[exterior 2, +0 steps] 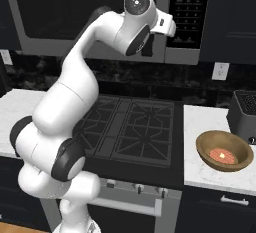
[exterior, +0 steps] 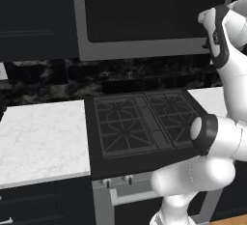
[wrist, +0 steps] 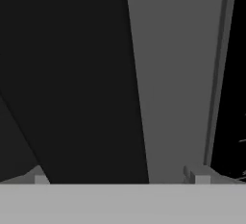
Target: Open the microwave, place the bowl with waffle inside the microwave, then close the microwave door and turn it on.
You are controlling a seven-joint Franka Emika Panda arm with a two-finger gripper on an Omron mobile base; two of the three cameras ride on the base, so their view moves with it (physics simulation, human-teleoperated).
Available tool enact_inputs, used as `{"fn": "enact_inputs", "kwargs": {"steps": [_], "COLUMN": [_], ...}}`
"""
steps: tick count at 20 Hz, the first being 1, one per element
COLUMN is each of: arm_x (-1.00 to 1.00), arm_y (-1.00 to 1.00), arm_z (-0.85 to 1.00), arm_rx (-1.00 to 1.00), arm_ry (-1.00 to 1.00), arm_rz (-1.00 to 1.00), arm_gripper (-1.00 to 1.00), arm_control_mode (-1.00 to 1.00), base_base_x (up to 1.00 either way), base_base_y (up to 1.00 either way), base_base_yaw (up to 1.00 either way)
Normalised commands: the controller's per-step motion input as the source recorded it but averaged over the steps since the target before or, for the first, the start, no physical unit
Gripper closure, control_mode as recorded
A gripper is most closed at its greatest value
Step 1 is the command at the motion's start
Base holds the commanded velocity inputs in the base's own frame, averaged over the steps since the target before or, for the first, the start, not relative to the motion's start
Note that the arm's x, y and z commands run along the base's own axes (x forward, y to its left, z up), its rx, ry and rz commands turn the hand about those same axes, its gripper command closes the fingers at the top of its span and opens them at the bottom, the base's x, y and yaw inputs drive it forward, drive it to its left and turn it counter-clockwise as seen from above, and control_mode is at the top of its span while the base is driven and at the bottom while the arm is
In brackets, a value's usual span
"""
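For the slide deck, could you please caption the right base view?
White arm raised to the closed microwave above the stove; a waffle waits in a wooden bowl on the counter.

The arm (exterior 2: 75,97) rises from its base, elbow bent low, then sweeps up and forward to the microwave (exterior 2: 100,12). The wrist (exterior 2: 137,7) sits level with the microwave's front, hand pressed close against it. The gripper (wrist: 120,180) faces the microwave's grey frame, its two fingertips (wrist: 41,179) spread wide, holding nothing.
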Motion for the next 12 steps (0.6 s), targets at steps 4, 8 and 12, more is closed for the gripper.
{"fn": "enact_inputs", "kwargs": {"steps": [4,8,12], "arm_x": [0.33,0.03,0.00], "arm_y": [-0.07,0.00,0.00], "arm_z": [-0.16,-0.02,0.00], "arm_rx": [0.00,0.00,0.00], "arm_ry": [0.00,-0.02,-0.01], "arm_rz": [0.00,0.00,0.00], "arm_gripper": [1.00,1.00,1.00], "arm_control_mode": [-1.00,-1.00,-1.00], "base_base_x": [0.00,0.00,0.00], "base_base_y": [0.00,0.00,0.00], "base_base_yaw": [0.00,0.00,0.00]}}
